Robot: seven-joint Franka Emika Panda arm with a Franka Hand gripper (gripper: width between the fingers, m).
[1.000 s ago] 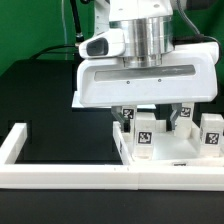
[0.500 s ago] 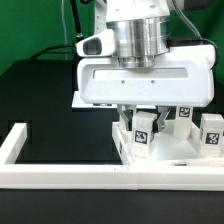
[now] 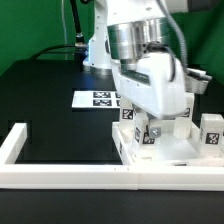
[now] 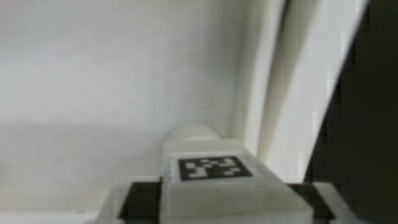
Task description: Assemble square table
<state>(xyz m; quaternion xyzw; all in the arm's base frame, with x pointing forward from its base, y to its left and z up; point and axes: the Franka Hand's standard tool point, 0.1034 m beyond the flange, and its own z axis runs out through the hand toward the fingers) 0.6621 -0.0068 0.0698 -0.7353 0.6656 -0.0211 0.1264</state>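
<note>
The white square table top (image 3: 185, 152) lies at the exterior view's lower right, against the white bar frame. My gripper (image 3: 150, 122) hangs low over it, the hand turned at a slant. It is shut on a white leg block (image 3: 143, 137) with a black-white tag that stands on the top. In the wrist view the tagged leg block (image 4: 214, 160) sits between my two dark fingers (image 4: 148, 200), with the table top (image 4: 107, 80) behind it. Another tagged leg block (image 3: 211, 135) stands at the exterior view's right, and one more (image 3: 128, 112) shows behind my hand.
The long white bar frame (image 3: 60, 178) runs along the front and turns back at the exterior view's left (image 3: 14, 143). The marker board (image 3: 98, 98) lies on the black table behind. The arm's body rises above my hand.
My hand has turned from broadside to slanted, with the leg block in it. The marker board, hidden before by the hand, shows now.
</note>
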